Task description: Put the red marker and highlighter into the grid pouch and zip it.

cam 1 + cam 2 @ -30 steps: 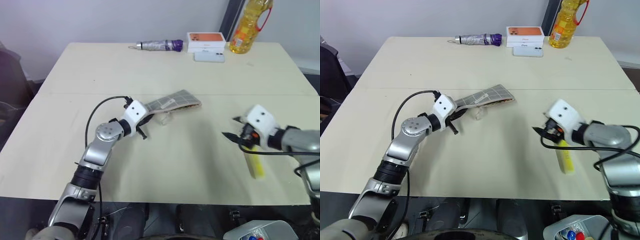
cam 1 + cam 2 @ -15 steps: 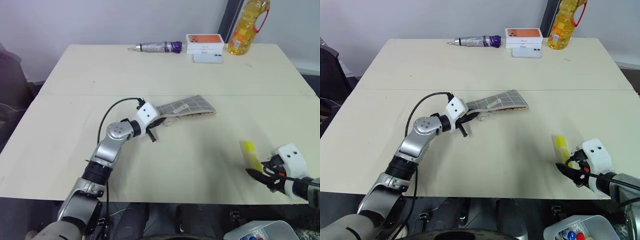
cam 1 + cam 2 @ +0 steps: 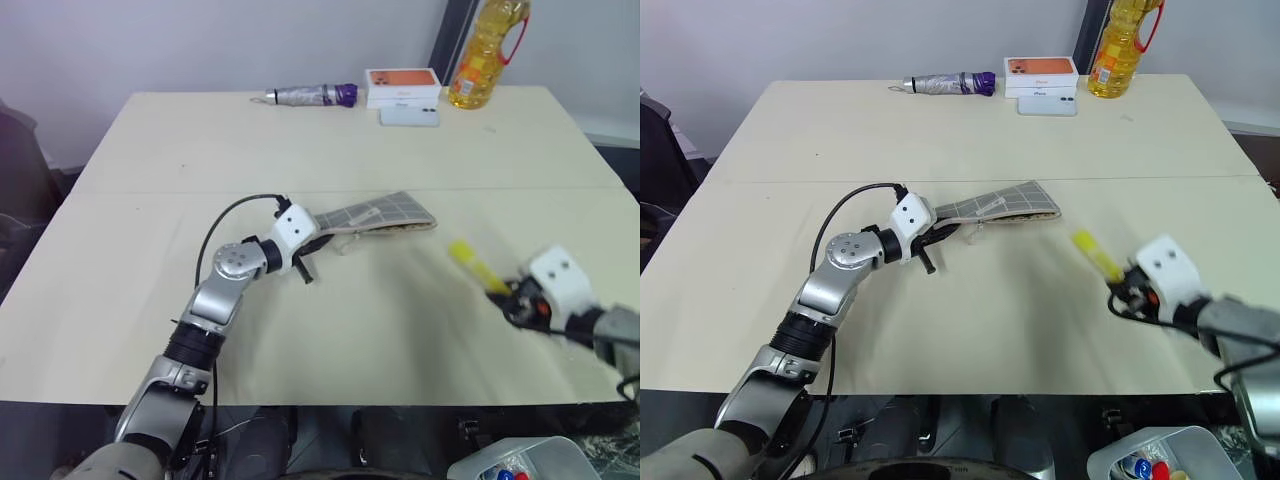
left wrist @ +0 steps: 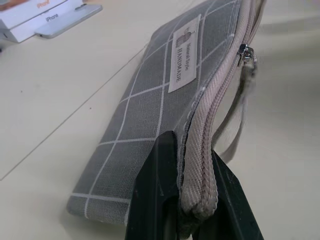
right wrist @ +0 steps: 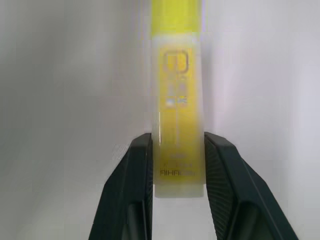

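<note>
Right gripper (image 5: 177,187): my two fingers are clamped on the base of the highlighter (image 5: 177,107), which is raised off the table (image 3: 400,330) and points toward the grid pouch (image 3: 385,213). Left gripper (image 4: 192,200): my fingers pinch the pouch's near end along its zipper edge, the pouch lying at the table's middle, well apart from the highlighter.

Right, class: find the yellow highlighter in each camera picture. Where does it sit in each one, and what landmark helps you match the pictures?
Left eye view: highlighter lower right, held by the right gripper.
Right eye view: lower right, pointing toward the grid pouch.
Left wrist view: not in it.
Right wrist view: centre, upright between the black fingers.
Shared landmark: the grid pouch, in both eye views and the left wrist view.
</note>
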Tool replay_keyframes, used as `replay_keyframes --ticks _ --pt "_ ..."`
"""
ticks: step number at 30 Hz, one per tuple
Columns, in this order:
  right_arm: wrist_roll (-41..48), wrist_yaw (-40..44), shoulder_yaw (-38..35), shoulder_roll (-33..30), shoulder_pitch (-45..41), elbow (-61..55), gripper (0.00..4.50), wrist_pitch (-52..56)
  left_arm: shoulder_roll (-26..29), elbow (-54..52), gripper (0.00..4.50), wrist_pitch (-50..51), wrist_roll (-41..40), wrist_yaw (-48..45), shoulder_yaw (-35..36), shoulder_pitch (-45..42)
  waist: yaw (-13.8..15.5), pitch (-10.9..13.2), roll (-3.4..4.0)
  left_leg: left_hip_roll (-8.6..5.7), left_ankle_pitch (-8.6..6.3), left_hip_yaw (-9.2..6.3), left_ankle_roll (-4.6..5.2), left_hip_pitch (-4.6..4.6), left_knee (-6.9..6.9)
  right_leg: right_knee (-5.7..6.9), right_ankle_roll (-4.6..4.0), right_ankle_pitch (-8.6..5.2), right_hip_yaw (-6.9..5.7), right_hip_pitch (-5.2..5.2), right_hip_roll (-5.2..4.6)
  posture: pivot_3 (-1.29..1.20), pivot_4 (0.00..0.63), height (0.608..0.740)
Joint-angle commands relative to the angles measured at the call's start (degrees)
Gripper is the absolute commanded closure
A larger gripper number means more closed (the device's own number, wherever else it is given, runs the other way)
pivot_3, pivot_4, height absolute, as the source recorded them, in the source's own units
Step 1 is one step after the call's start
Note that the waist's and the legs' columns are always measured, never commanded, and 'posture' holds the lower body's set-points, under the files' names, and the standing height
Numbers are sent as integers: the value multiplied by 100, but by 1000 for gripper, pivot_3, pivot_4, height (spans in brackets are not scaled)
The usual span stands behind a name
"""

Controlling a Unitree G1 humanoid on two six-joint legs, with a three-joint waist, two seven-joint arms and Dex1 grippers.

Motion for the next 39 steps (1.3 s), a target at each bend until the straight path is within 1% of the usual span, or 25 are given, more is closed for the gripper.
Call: replay_keyframes --ticks 1,7,17,27,35,39 --pt "112 87 324 -171 -347 -89 3654 -70 66 -313 4500 -1 -58 80 103 73 40 0 -3 0 0 -7 0 -3 -4 -10 0 0 -3 3 0 0 150 740" --pt "163 157 825 -251 -817 119 3654 -141 81 -508 4500 61 -70 191 117 169 35 1 -4 -7 -5 -1 8 -17 7 -22 1 1 -5 1 -12 0 150 740" --pt "118 277 1033 -318 -770 382 3654 -317 143 -702 4500 171 -100 242 138 263 16 1 -4 -5 -5 -3 8 -15 4 -19 1 1 -6 -1 -8 0 150 740" --pt "46 270 1205 -464 -822 597 3654 -235 218 -813 4500 53 -132 79 64 287 18 1 -4 -5 -5 -3 8 -15 4 -19 1 1 -6 0 -9 0 150 740" --pt "75 300 1473 -596 -1081 597 3654 -111 525 -838 4500 -635 248 -155 -296 312 19 1 -4 -5 -5 -2 8 -15 4 -20 1 1 -5 -1 -9 0 150 740" --pt "77 371 1811 -648 -1329 516 3654 -14 628 -784 4500 -963 430 -198 -434 292 16 1 -4 -5 -5 -2 8 -15 3 -19 1 1 -5 -1 -10 0 150 740"
